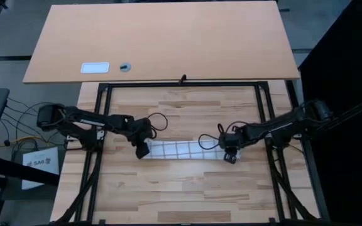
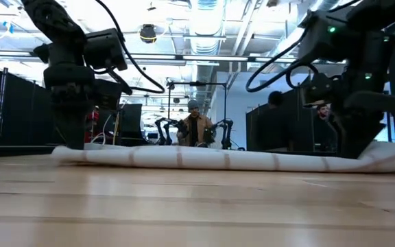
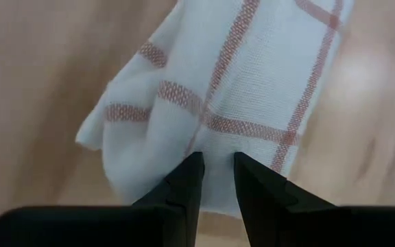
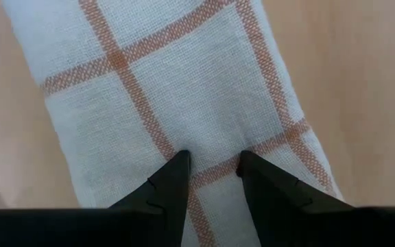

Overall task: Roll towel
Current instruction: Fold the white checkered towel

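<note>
Wooden table point(image 1: 187, 194) carries white, red-checked towel point(image 1: 184, 149), rolled long.

A light wooden table point(image 1: 187, 194) carries the towel point(image 1: 184, 150), rolled into a long strip.

Overhead and table-level views, plus two close wrist views, all sharing the towel point(image 1: 184, 150)

Both arms dark, near-black, built of slim jointed links with bulkier housings at the joints. Black cables loop loose off each forearm. Left gripper point(image 3: 215, 171): two matte black fingers point(image 3: 184, 185), wedge-shaped, tapering to blunt tips. Right gripper point(image 4: 211, 168): same pattern, angular stepped edges. A small green light glows high on one arm in the low view.
</note>
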Action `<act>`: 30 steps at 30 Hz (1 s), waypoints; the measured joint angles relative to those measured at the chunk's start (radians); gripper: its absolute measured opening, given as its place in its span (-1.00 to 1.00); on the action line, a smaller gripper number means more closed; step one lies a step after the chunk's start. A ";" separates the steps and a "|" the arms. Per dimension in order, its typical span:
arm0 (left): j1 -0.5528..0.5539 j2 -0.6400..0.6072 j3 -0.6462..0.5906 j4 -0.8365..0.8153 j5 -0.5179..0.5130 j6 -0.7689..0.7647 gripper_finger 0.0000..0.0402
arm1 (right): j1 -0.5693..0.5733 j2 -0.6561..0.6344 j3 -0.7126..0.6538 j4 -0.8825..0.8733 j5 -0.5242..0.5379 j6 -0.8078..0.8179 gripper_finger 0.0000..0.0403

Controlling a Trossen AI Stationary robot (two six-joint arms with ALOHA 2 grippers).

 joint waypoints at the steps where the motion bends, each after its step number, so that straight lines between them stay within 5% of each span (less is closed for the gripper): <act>1: 0.013 -0.014 0.000 -0.022 -0.015 0.009 -0.64 | -0.013 0.000 0.000 0.006 0.000 -0.015 -0.39; 9: 0.118 -0.103 -0.004 -0.168 -0.039 0.068 -0.64 | -0.079 0.000 0.002 -0.008 0.001 -0.079 -0.39; 19: 0.092 -0.281 0.090 -0.050 -0.013 -0.016 -0.64 | -0.023 -0.067 0.160 -0.056 0.022 -0.081 -0.39; 23: 0.045 -0.232 0.088 0.130 -0.013 -0.044 -0.64 | -0.018 -0.039 0.142 0.057 0.034 -0.090 -0.39; 30: -0.020 -0.058 0.086 0.130 -0.021 -0.021 -0.64 | -0.020 0.003 0.140 -0.149 0.035 -0.114 -0.39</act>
